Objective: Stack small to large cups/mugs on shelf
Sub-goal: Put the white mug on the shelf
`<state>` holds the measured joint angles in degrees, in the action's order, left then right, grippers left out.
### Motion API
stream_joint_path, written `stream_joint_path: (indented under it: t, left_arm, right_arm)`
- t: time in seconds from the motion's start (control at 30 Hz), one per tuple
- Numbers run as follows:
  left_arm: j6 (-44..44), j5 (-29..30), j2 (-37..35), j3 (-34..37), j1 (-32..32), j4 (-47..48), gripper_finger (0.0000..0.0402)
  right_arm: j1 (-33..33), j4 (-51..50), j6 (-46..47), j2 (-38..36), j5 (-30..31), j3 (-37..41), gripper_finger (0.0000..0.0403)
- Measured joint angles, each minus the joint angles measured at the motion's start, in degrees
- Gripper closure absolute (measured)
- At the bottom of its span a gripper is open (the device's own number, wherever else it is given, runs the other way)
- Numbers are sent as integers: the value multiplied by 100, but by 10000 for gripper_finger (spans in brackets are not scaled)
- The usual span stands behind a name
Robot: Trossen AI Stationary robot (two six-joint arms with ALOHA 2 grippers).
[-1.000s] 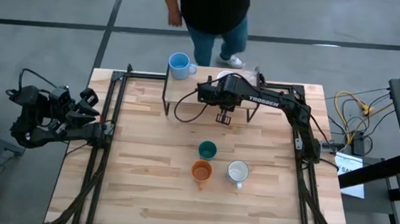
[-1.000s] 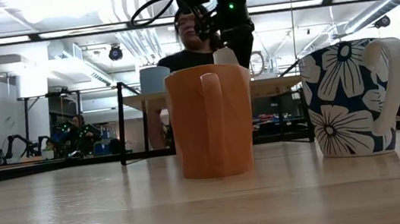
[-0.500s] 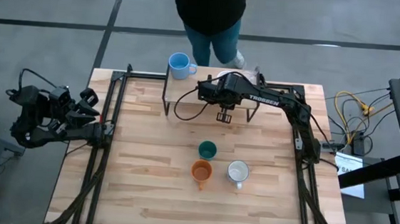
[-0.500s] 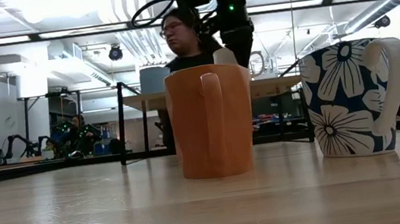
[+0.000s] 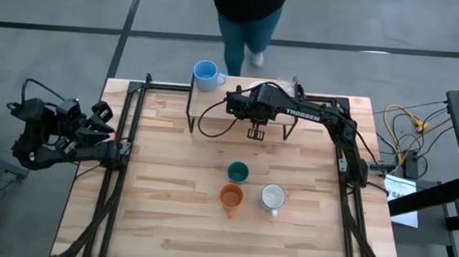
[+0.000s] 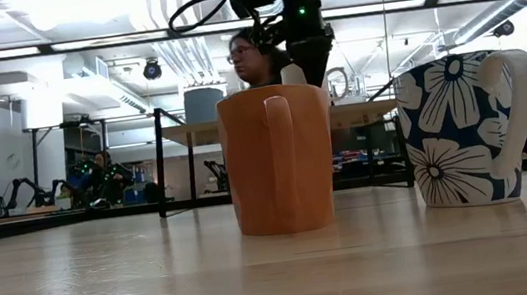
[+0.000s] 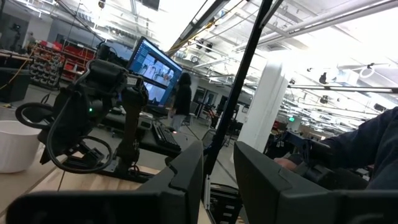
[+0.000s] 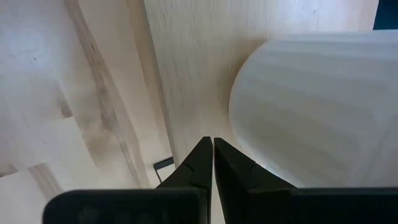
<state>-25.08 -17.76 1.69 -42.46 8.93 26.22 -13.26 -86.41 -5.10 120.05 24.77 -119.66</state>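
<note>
The right gripper (image 5: pixel 255 134) hangs over the front edge of the shelf (image 5: pixel 215 101), fingers pressed together with nothing between them. In the right wrist view its dark fingertips (image 8: pixel 210 155) meet in a thin seam above pale wood, and just beside them sits a white ribbed mug (image 8: pixel 311 106), near the tips; whether it touches them cannot be told. From above that mug (image 5: pixel 257 87) shows only as a sliver behind the arm, on the shelf.

A light blue mug (image 5: pixel 207 75) stands at the shelf's far end from the gripper, on the left arm's side. In front of the gripper, well apart from it on the table (image 5: pixel 166 206), are three vessels close together: a dark green cup (image 5: pixel 237 173) nearest the gripper, then an orange mug (image 5: pixel 231 197) and a blue-and-white flowered mug (image 5: pixel 272 198) side by side beyond it.

The left gripper (image 5: pixel 103 118) waits off the table's left edge, its fingers (image 7: pixel 186 174) standing apart and empty.

A person (image 5: pixel 247 11) stands on the floor behind the shelf.
</note>
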Motion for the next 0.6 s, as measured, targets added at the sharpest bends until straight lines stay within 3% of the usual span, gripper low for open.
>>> stream_joint_path:
  t: [0.6]
  left_arm:
    - [-2,0,0,0,-1,3,324]
  right_arm:
    - [-140,251,-160,0,81,-2,395]
